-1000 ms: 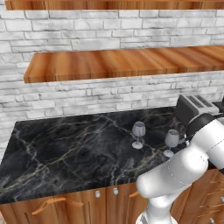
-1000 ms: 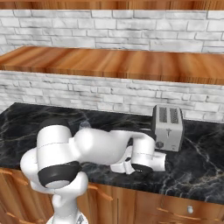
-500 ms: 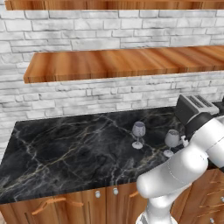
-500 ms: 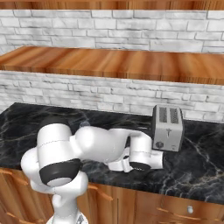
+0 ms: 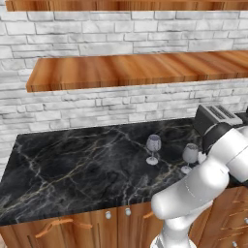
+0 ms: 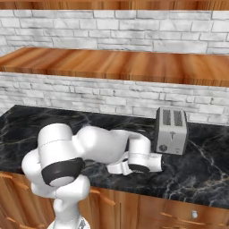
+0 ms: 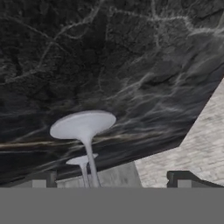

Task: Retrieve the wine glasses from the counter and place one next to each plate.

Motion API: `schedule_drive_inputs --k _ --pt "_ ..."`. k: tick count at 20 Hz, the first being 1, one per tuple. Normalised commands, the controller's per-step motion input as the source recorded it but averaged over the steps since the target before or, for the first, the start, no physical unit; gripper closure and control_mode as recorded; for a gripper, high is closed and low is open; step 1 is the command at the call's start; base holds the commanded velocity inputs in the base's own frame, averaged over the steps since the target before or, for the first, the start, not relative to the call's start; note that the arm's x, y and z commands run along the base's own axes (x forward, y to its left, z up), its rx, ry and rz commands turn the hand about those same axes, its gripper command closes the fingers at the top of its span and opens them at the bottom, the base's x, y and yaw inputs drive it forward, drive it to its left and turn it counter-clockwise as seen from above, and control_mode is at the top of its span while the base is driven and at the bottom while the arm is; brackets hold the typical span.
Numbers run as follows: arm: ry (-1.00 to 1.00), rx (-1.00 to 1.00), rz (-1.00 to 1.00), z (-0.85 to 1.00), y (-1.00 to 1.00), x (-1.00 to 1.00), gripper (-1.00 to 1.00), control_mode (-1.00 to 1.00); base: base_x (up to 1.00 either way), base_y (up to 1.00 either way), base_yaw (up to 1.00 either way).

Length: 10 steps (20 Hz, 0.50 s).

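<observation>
- While the plates lie somewhere away from this stretch of kitchen, the black marble table (image 5: pixel 72 169) carries both wine glasses, so the job is, by my reading, at its first pick-up.
- Wooden shelves run along the brick wall above, well clear of the work, and leave the arm free room over the marble.
- Sitting at the back right near the wall, the toaster (image 6: pixel 171 130) stands just beyond the arm's wrist; it hems in that side, which may be why the arm reaches in low from the front edge.
- Standing upright on its foot toward the middle of the marble, the farther wine glass (image 5: pixel 153 149) is apart from the arm and untouched.
- Close against the white forearm, the nearer wine glass (image 5: pixel 189 158) is also upright on the marble; it seems the one being approached.
- Seen along the hand, its round foot and thin stem (image 7: pixel 84 131) rise between the two dark tips of the pincer (image 7: pixel 109 179), with the second foot smaller behind.
- Set wide apart, the pincer's tips stand either side of the stem without touching it, likely so they can close on the stem.
</observation>
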Motion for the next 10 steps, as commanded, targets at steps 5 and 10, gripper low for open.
schedule_drive_inputs --k 5,10 --pt "0.04 0.00 0.00 -0.26 0.03 0.10 -1.00 -1.00 0.00 0.00 0.00" --pt "0.00 0.00 -0.01 -0.09 0.16 0.18 -1.00 -1.00 0.00 0.00 0.00"
